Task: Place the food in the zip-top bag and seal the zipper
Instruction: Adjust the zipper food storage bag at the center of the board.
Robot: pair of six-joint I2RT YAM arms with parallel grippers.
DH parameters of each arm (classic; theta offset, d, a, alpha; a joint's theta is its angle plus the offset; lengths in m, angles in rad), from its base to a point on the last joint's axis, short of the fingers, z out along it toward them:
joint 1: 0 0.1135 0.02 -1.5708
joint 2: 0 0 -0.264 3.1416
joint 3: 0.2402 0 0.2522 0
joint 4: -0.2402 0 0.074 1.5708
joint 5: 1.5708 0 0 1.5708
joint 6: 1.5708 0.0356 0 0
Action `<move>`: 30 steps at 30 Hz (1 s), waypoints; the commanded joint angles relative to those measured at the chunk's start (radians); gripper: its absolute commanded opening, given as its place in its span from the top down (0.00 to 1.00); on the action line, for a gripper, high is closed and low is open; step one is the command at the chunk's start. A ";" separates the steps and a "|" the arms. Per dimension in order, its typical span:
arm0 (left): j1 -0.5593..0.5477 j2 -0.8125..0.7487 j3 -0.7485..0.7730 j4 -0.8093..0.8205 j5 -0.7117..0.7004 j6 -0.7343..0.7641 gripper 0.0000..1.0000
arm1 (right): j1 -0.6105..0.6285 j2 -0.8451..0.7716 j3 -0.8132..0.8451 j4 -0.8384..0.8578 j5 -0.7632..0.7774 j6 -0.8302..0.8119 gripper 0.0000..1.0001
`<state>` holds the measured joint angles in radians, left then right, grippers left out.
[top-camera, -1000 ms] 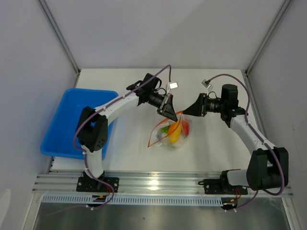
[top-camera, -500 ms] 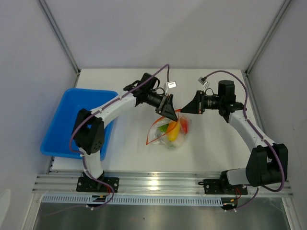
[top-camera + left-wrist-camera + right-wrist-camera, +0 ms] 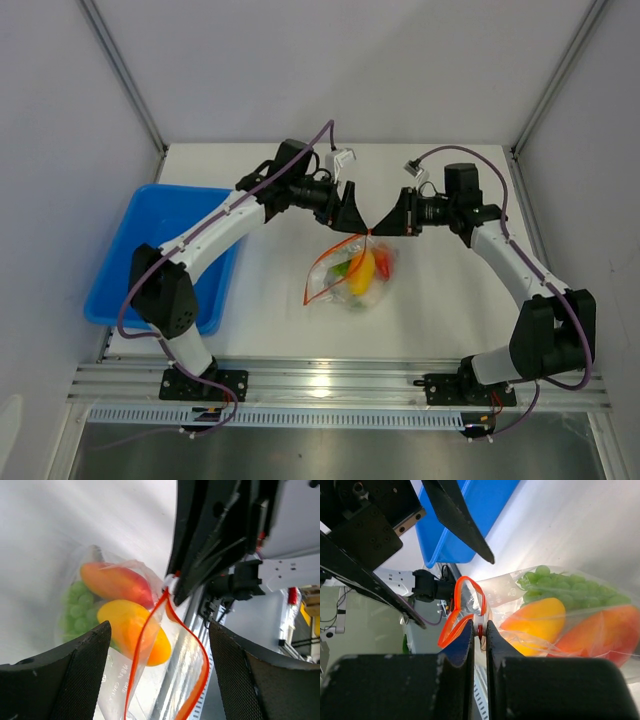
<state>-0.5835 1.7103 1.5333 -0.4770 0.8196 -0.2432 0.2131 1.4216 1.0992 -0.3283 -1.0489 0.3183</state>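
White tabletop [image 3: 450,320], pale grey walls [image 3: 330,70], aluminium corner posts [image 3: 125,75], slotted rail [image 3: 330,378] in front

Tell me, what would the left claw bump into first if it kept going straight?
Probably the orange zipper, which the shut right gripper pinches right in front of it. Depth is hard to judge.

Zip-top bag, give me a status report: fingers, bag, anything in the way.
Left gripper open, gripping nothing. Right gripper shut on the zipper end. Food inside zip-top bag, mouth gaping, unsealed. Nothing seen in the way.
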 commanded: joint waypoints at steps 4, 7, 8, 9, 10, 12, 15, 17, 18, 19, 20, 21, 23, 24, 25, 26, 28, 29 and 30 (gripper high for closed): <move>-0.019 -0.067 -0.021 0.041 -0.140 0.015 0.16 | 0.048 0.007 0.100 -0.014 0.044 0.120 1.00; -0.047 -0.063 -0.004 0.014 -0.180 0.044 0.14 | 0.065 0.002 0.117 -0.015 0.064 0.139 1.00; -0.056 -0.061 -0.002 0.012 -0.186 0.051 0.14 | 0.068 0.003 0.123 -0.018 0.066 0.146 1.00; -0.064 -0.061 -0.005 0.012 -0.194 0.064 0.14 | 0.068 0.005 0.123 -0.020 0.064 0.153 1.00; -0.076 -0.061 -0.007 0.011 -0.197 0.068 0.14 | 0.068 0.005 0.122 -0.020 0.064 0.156 1.00; -0.084 -0.061 -0.007 0.005 -0.200 0.076 0.14 | 0.069 0.000 0.122 -0.023 0.069 0.165 1.00; -0.098 -0.083 -0.035 -0.003 -0.208 0.114 0.15 | 0.068 -0.010 0.125 -0.026 0.079 0.182 1.00; -0.102 -0.093 -0.051 -0.015 -0.215 0.127 0.17 | 0.068 -0.018 0.126 -0.023 0.079 0.200 1.00; -0.101 -0.106 -0.067 -0.021 -0.223 0.136 0.18 | 0.068 -0.023 0.128 -0.020 0.076 0.212 1.00; -0.101 -0.113 -0.074 -0.025 -0.224 0.145 0.20 | 0.069 -0.027 0.128 -0.021 0.075 0.217 1.00; -0.101 -0.120 -0.082 -0.029 -0.224 0.151 0.21 | 0.069 -0.030 0.126 -0.020 0.073 0.220 1.00; -0.101 -0.129 -0.103 -0.038 -0.224 0.159 0.26 | 0.068 -0.038 0.128 -0.025 0.073 0.222 1.00; -0.101 -0.139 -0.122 -0.044 -0.227 0.165 0.35 | 0.068 -0.047 0.128 -0.031 0.069 0.223 1.00; -0.099 -0.141 -0.136 -0.057 -0.235 0.166 0.51 | 0.069 -0.053 0.126 -0.044 0.069 0.220 1.00; -0.098 -0.144 -0.140 -0.061 -0.232 0.166 0.57 | 0.068 -0.056 0.122 -0.051 0.069 0.212 1.00; -0.096 -0.147 -0.151 -0.063 -0.229 0.168 0.67 | 0.068 -0.061 0.119 -0.060 0.070 0.208 1.00; -0.096 -0.158 -0.170 -0.071 -0.218 0.170 0.76 | 0.069 -0.073 0.107 -0.081 0.072 0.202 1.00; -0.096 -0.158 -0.173 -0.072 -0.214 0.170 0.80 | 0.068 -0.076 0.093 -0.086 0.072 0.196 1.00; -0.096 -0.159 -0.176 -0.077 -0.212 0.171 0.87 | 0.068 -0.081 0.087 -0.092 0.072 0.194 1.00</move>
<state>-0.6830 1.6005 1.3720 -0.5369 0.6018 -0.0971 0.2779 1.3899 1.1732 -0.4068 -0.9688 0.5152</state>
